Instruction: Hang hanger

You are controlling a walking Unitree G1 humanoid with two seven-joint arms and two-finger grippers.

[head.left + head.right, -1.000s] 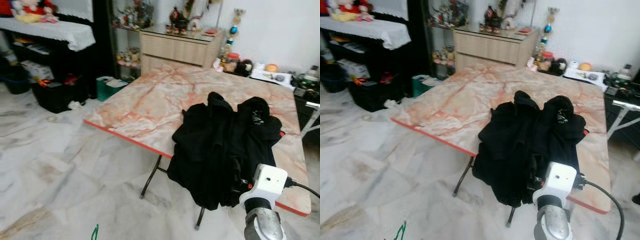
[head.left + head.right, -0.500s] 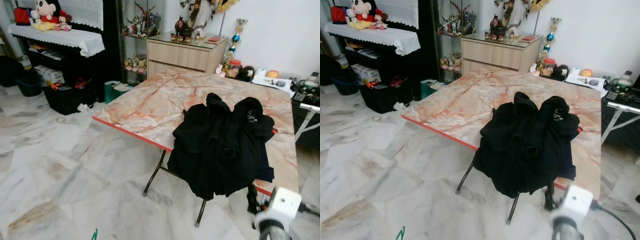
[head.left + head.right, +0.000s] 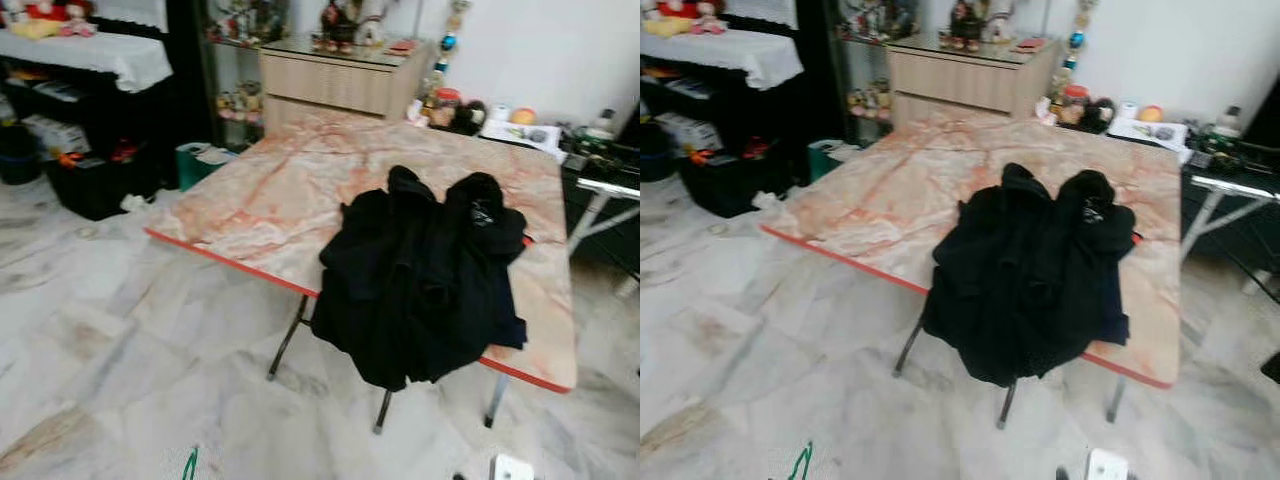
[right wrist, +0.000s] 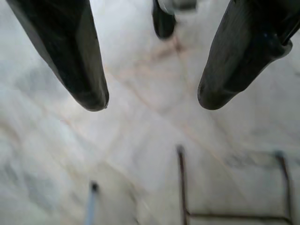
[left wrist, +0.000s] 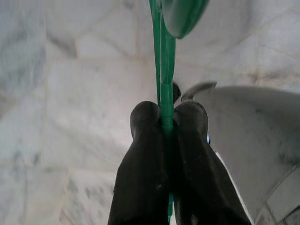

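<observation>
A green hanger (image 5: 161, 56) is clamped between the two black fingers of my left gripper (image 5: 165, 112), at about table-top height over the marble floor; its green tip (image 3: 189, 465) also peeks in at the bottom of the left eye view. A black garment (image 3: 420, 275) lies heaped on the near right corner of a pink marble-patterned folding table (image 3: 260, 200) and drapes over its edge. My right gripper (image 4: 152, 101) is open with nothing between its fingers, pointing down at the floor by the table's metal legs. Its white wrist housing (image 3: 510, 468) sits at the bottom edge.
A wooden cabinet (image 3: 335, 80) with ornaments stands behind the table. Dark shelving (image 3: 90, 100) with a white cloth and a green box (image 3: 195, 160) are to the left. Small items and a folding metal stand (image 3: 600, 200) crowd the right. Open marble floor (image 3: 120, 350) lies ahead on the left.
My right arm has dropped from in front of the black garment to the bottom edge of the picture. The camera has shifted a little; the garment and table stay put.
</observation>
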